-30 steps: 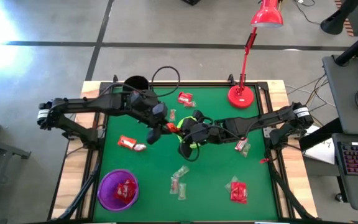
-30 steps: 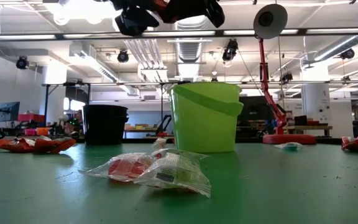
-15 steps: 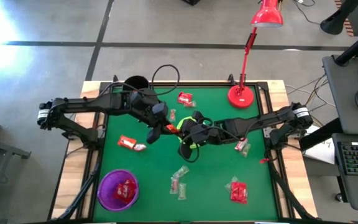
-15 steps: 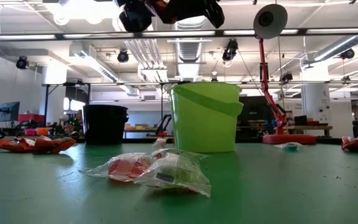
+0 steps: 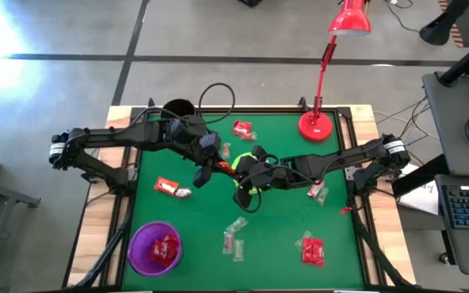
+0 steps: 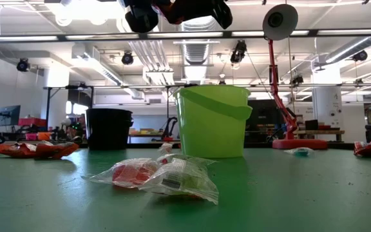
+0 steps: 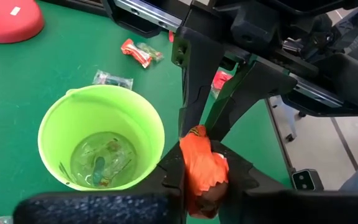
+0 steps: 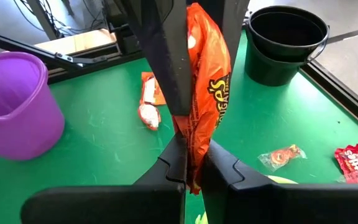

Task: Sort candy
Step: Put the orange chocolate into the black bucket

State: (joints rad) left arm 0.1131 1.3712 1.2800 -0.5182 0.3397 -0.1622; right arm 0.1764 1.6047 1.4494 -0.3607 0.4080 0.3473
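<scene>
The left hand (image 5: 216, 167) has just gone from fingers partly open to clamped on the orange packet (image 7: 202, 169), which the right hand (image 8: 191, 163) also pinches from the other end. Both hands hang together high over mid-tabletop (image 5: 283, 220), above the green cup (image 7: 101, 143). So this looks like a handover: the right hand would have to let go next for the packet to travel on.

From the left side: the purple cup (image 5: 155, 247) with a red sweet inside sits at the near-left corner, the black cup (image 5: 178, 108) at the far-left edge, and a red packet (image 5: 169, 187) lies between them. Right of centre lie clear sweets (image 5: 234, 236) and a red one (image 5: 312, 249); the lamp base (image 5: 316, 125) stands at the far edge.

The left arm has open room towards either cup. With two grips on one packet, a pull before release might tear it.
</scene>
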